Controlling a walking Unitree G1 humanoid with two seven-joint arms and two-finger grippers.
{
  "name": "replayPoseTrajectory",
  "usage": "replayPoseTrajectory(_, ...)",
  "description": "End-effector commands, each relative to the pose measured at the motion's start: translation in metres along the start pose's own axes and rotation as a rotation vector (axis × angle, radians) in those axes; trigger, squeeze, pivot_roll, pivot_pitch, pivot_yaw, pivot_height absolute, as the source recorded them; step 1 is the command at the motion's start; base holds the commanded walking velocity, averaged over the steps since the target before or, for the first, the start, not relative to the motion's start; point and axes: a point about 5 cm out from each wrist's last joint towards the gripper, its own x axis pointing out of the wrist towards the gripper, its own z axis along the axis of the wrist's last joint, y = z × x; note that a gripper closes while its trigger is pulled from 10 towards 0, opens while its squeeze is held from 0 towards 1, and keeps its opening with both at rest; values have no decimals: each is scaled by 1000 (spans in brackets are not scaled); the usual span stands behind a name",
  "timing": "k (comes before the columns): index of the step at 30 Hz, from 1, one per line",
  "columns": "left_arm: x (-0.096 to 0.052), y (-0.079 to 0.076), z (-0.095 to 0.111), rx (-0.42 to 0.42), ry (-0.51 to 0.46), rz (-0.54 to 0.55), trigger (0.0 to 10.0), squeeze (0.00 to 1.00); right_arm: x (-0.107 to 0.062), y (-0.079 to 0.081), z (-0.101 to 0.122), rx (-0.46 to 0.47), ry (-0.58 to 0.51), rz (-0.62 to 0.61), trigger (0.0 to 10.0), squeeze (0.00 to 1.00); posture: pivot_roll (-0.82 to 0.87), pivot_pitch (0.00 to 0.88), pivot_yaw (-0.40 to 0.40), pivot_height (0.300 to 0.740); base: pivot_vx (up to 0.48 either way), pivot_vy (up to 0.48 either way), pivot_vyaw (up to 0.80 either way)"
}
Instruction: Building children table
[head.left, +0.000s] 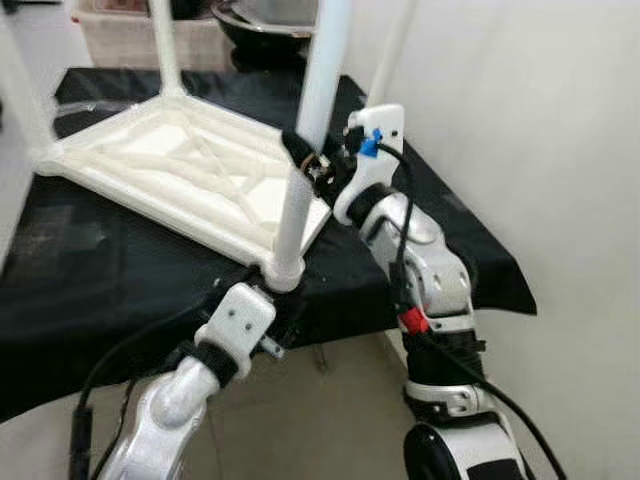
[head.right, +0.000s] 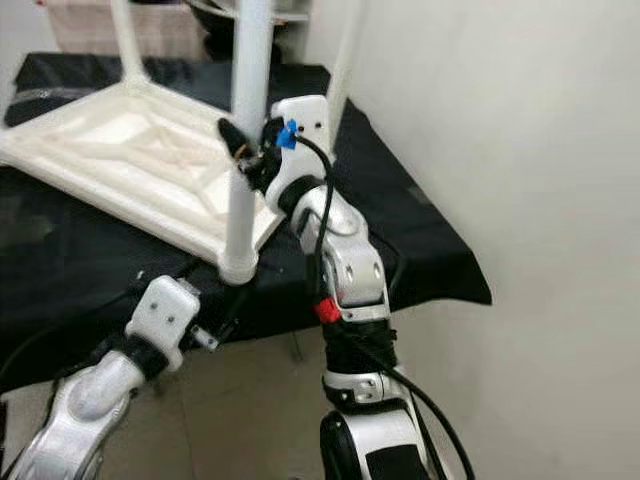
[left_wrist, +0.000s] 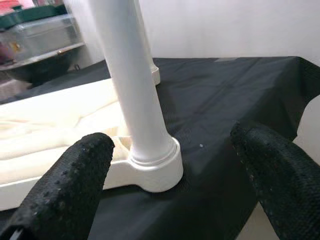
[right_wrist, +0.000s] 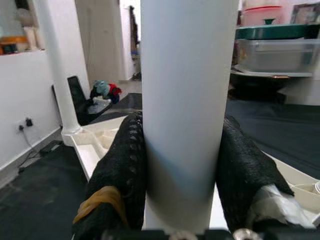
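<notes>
Upside down on a black-draped table, white plastic children's table top, right gripper clamped round its near white tubular leg, left gripper spread open near that leg's socket, seemingly not touching.

A lived-in home: plain white walls, a black cloth over a work surface, plastic bins and a pot stacked behind, clothes heaped on the floor down a hallway.
</notes>
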Motion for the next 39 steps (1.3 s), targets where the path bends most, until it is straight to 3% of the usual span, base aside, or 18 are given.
replayPoseTrajectory(1,4,0,-4,14,2,1,10000,0,3,2,-44,37,192,-8,1098,0,30,11,-182,740,0,0,0)
replayPoseTrajectory(3,4,0,-4,14,2,1,10000,0,3,2,-44,37,192,-8,1098,0,30,11,-182,740,0,0,0)
replayPoseTrajectory(4,5,1,-5,23,5,9,10000,0,6,0,-41,28,189,11,10000,0,29,12,-182,740,0,0,0)
replayPoseTrajectory(5,5,2,-6,21,8,10,10000,0,8,1,-34,23,167,68,10000,573,26,24,-177,740,0,0,0)
replayPoseTrajectory(7,5,2,-6,21,8,10,10000,0,8,1,-34,23,167,68,10000,573,26,24,-177,740,0,0,0)
replayPoseTrajectory(8,3,1,-5,14,8,5,10000,0,10,2,-24,21,131,167,10000,1000,24,41,-174,740,0,0,0)
replayPoseTrajectory(9,3,1,-5,14,8,5,10000,0,10,2,-24,21,131,167,10000,1000,24,41,-174,740,0,0,0)
replayPoseTrajectory(10,2,0,-3,6,7,-1,10000,0,10,-2,-10,24,85,286,10000,1000,22,60,-171,740,0,0,0)
replayPoseTrajectory(13,2,0,-3,6,7,-1,10000,0,10,-2,-10,24,85,286,10000,1000,22,60,-171,740,0,0,0)
replayPoseTrajectory(14,0,-1,-1,0,5,-5,10000,0,9,-10,4,17,45,411,10000,1000,25,81,-171,740,0,0,0)
replayPoseTrajectory(17,-6,-5,4,-8,-2,-5,10000,0,-2,-27,33,-46,-1,554,10000,1000,39,125,-176,740,0,0,0)
replayPoseTrajectory(22,-10,-9,7,-15,-14,-6,10000,0,-4,-38,55,-146,-8,678,10000,1000,49,145,-176,740,0,0,0)
replayPoseTrajectory(29,-13,-11,8,-17,-17,-5,10000,0,7,-38,70,-176,-40,727,10000,1000,56,162,-176,740,0,0,0)
replayPoseTrajectory(30,-14,-12,9,-19,-16,-4,10000,0,10,-36,77,-168,-49,780,10000,0,70,181,-181,740,0,0,0)
replayPoseTrajectory(35,-17,-13,11,-23,-13,-2,10000,0,14,-33,87,-152,-54,873,10000,0,67,188,-179,740,0,0,0)
replayPoseTrajectory(36,-20,-14,12,-27,-9,1,10000,0,14,-24,95,-117,-36,1016,10000,0,63,195,-180,740,0,0,0)
replayPoseTrajectory(38,-21,-14,13,-29,-8,2,10000,0,13,-22,98,-101,-28,1069,10000,0,63,195,-180,740,0,0,0)
replayPoseTrajectory(39,-21,-14,13,-31,-8,2,10000,0,11,-21,100,-91,-18,1125,4902,0,63,197,-180,740,0,0,0)
